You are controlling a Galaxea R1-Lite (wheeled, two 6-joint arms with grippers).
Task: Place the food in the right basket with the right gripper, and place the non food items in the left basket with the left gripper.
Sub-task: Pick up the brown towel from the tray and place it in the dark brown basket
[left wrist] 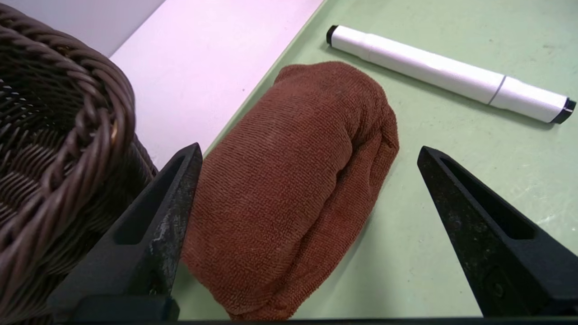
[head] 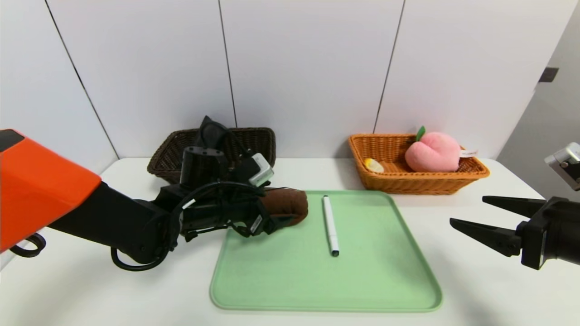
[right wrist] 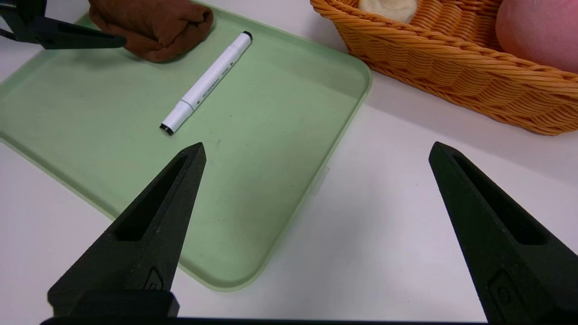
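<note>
The step in hand looks to be collecting the brown rolled cloth bundle, lying on the pale green plastic tray between the wide-spread, empty fingers of the black left gripper, and the next move calls for squeezing it, then lifting toward the dark brown wicker basket, while the black right gripper idles, spread, beside the tray

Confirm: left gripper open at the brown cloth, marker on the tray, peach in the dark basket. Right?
Not quite: the peach is in the orange basket, as the head view shows. The left gripper is open at the brown cloth, and the marker is on the tray.
</note>
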